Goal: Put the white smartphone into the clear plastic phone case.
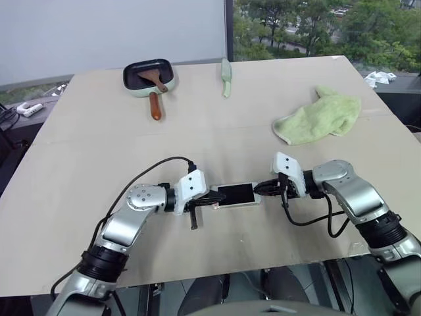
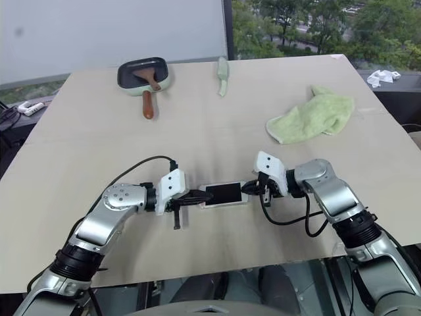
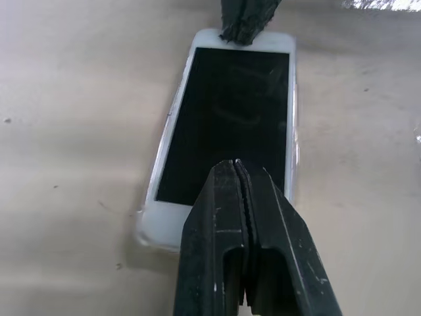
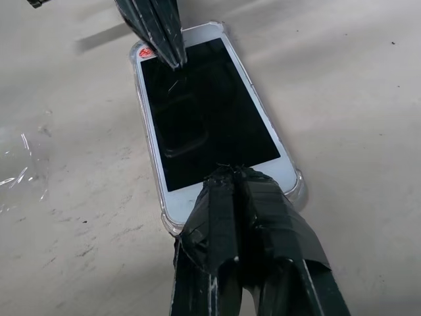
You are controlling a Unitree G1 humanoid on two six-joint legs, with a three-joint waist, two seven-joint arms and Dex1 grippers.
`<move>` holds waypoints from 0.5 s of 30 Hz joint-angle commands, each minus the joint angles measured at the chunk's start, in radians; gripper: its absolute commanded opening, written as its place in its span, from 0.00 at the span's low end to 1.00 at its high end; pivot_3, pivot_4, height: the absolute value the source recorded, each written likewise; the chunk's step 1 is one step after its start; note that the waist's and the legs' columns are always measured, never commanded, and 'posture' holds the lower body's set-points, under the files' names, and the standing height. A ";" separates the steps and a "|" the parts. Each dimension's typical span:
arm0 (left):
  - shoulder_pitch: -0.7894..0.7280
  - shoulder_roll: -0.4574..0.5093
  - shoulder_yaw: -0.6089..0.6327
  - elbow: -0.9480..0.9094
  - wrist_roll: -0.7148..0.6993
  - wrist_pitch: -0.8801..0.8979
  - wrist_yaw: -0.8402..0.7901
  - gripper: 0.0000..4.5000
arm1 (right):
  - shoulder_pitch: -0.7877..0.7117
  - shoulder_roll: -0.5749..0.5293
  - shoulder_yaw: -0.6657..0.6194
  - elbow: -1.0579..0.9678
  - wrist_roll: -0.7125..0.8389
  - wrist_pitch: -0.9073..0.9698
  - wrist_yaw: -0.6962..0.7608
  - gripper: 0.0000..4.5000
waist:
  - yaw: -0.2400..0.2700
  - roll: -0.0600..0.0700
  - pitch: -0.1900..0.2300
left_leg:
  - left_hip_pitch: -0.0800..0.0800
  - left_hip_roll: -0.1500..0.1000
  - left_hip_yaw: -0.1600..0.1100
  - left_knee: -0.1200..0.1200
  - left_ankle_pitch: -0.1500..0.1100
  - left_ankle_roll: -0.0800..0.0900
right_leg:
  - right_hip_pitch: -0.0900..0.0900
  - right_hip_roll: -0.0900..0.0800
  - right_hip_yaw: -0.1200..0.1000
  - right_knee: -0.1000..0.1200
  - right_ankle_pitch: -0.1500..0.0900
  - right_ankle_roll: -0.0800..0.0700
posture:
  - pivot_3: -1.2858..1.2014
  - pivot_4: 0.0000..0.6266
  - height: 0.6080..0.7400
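Observation:
The white smartphone [image 1: 235, 194] lies flat, screen up, near the table's front edge between my two grippers. The clear plastic phone case [image 4: 299, 187] shows as a glossy transparent rim with rounded corners around the phone, so the phone sits inside it. My left gripper [image 1: 214, 197] is shut, its closed tips resting on the phone's end with the reddish mark [image 4: 146, 51]. My right gripper [image 1: 260, 189] is shut too, its closed tips on the opposite white bezel [image 4: 197, 191]. In the left wrist view my left gripper [image 3: 235, 164] lies over the black screen [image 3: 230, 112].
At the back of the table [image 1: 99, 151] stand a pale green pan with a brown spatula [image 1: 148, 76] and a green utensil [image 1: 226, 78]. A green cloth [image 1: 319, 117] lies at the right. A scrap of clear film [image 4: 20, 171] lies beside the phone.

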 commanded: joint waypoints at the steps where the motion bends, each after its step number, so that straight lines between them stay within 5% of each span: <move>1: 0.021 0.020 -0.043 0.007 0.053 0.061 0.018 0.00 | 0.040 -0.009 0.075 0.027 -0.031 0.053 -0.002 0.01 | 0.000 0.000 0.000 | 0.005 0.000 0.000 -0.002 -0.001 0.001 | 0.004 0.000 0.000 -0.001 0.000 0.000 | 0.52 0.24 1.00; 15: 0.050 0.034 -0.043 -0.015 0.036 0.122 0.022 0.00 | -0.004 -0.015 0.146 0.044 -0.085 0.119 -0.013 0.01 | -0.001 0.002 -0.011 | 0.013 0.000 0.000 -0.009 -0.003 0.005 | 0.009 0.000 0.001 -0.003 -0.001 0.000 | 0.52 0.24 1.00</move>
